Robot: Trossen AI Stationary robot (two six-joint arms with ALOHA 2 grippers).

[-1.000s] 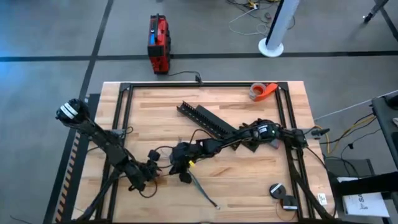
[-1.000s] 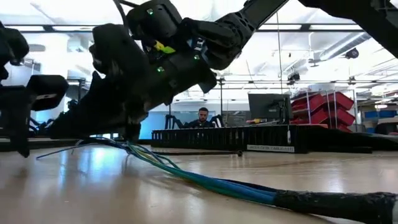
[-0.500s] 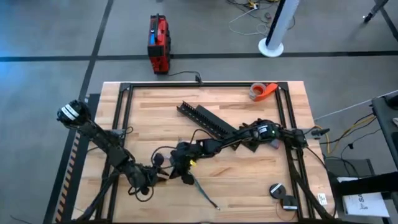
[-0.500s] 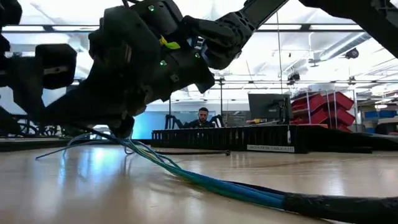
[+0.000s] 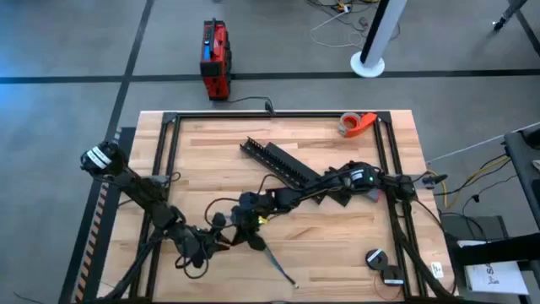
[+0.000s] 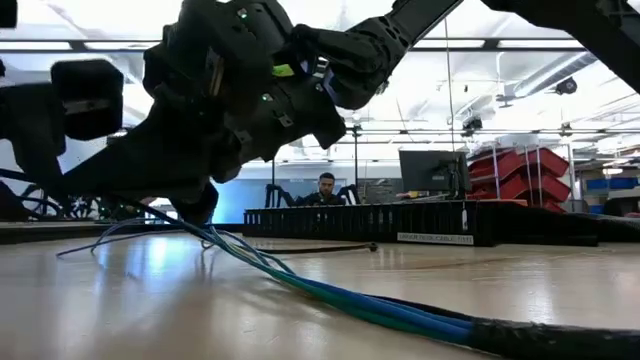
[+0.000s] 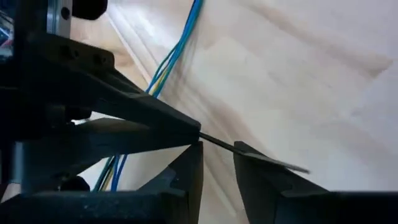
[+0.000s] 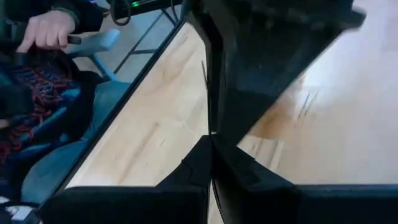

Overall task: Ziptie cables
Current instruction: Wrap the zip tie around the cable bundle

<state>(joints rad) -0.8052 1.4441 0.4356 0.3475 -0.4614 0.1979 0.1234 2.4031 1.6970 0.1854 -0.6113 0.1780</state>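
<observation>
Cables: the bundle [image 5: 272, 256] lies on the bench [image 5: 219, 160] near the front edge, fanned loose at one end; in the low view [image 6: 300, 285] it runs flat along the wood.
Right gripper [image 5: 251, 239]: we sit low over the fanned end; jaws look pressed together on something thin, what it is we cannot tell.
Left gripper [image 5: 211, 244]: just beside the right; in its wrist view the jaws are slightly spread around a thin dark strip [image 7: 217, 142], probably the ziptie.
Next move: we close gently, keep the strip straight, and thread without dragging the wires apart.
</observation>
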